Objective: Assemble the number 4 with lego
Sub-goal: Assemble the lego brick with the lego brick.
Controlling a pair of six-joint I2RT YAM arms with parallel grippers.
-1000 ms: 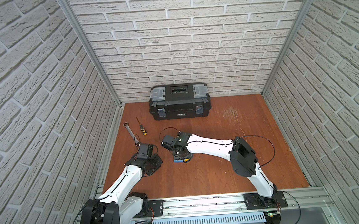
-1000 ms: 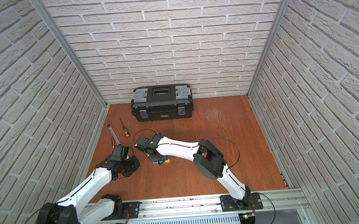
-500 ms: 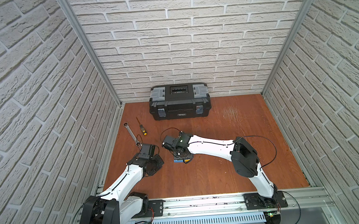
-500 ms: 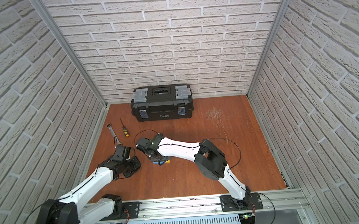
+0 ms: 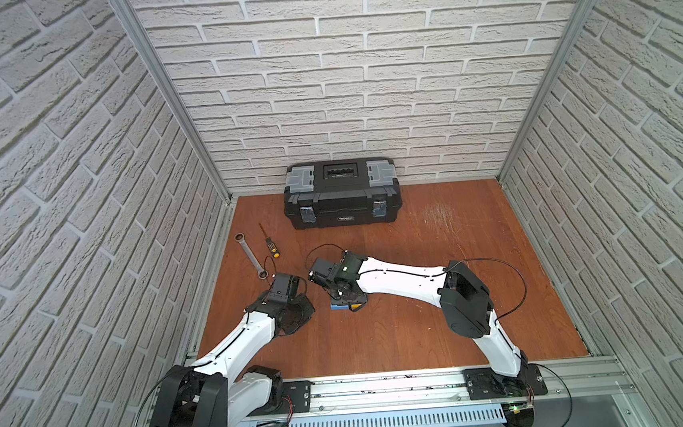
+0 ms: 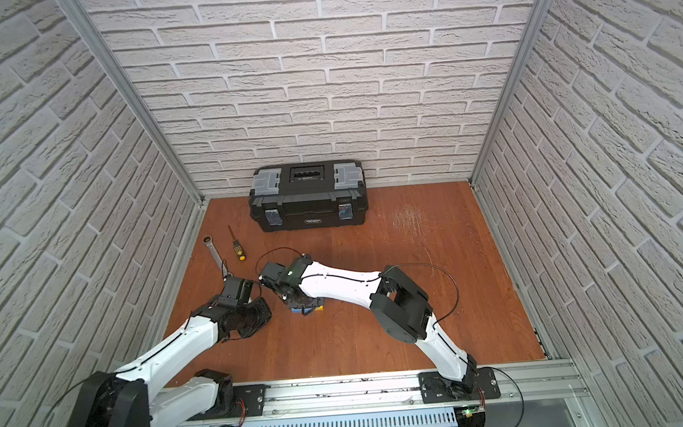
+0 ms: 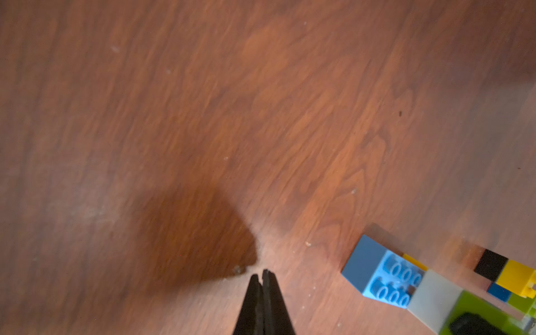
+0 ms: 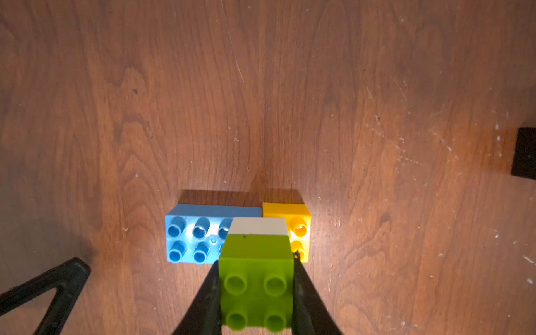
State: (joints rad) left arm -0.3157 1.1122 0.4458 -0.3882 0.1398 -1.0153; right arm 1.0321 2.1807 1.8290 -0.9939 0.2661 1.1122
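Observation:
In the right wrist view my right gripper [image 8: 256, 261] is shut on a lime green lego brick [image 8: 256, 290], one finger on each side. The green brick sits on a white one [image 8: 259, 226], which rests on a long blue brick [image 8: 197, 232] with a yellow brick [image 8: 293, 214] beside it. In both top views this stack [image 5: 347, 304] [image 6: 307, 307] lies mid-table, mostly hidden under the right wrist. My left gripper [image 7: 263, 274] is shut and empty. Black [image 7: 491, 265] and yellow [image 7: 516, 278] bricks show beyond the stack.
A black-and-grey toolbox [image 5: 342, 197] stands against the back wall. A yellow-tipped screwdriver [image 5: 269, 243] and a metal wrench [image 5: 251, 255] lie at the back left, close behind the left arm. Brick walls enclose the wooden table [image 5: 424, 333] on three sides.
The left arm has shifted only slightly. The right gripper stays in the same place, shut on the green brick.

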